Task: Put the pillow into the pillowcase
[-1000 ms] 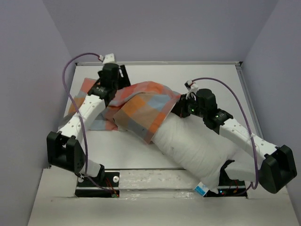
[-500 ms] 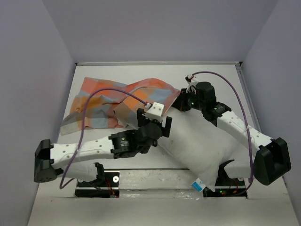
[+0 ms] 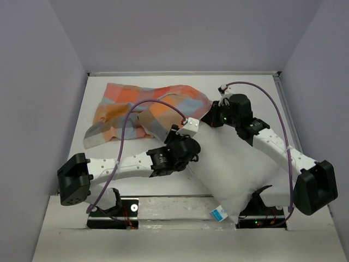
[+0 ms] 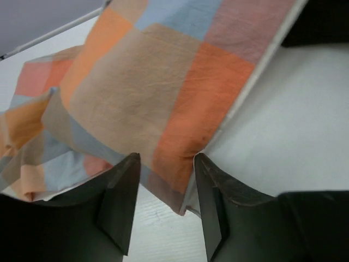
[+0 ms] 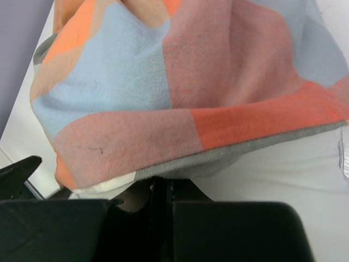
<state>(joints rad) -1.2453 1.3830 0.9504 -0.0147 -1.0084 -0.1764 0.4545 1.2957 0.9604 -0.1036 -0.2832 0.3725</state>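
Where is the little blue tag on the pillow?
In the top view, the tag hangs at the near corner of the pillow, right of centre, just left of the right arm's base.

The top view looks down from the near side; both wrist views closely face the pillowcase (image 3: 126,105) lying in its upper middle.
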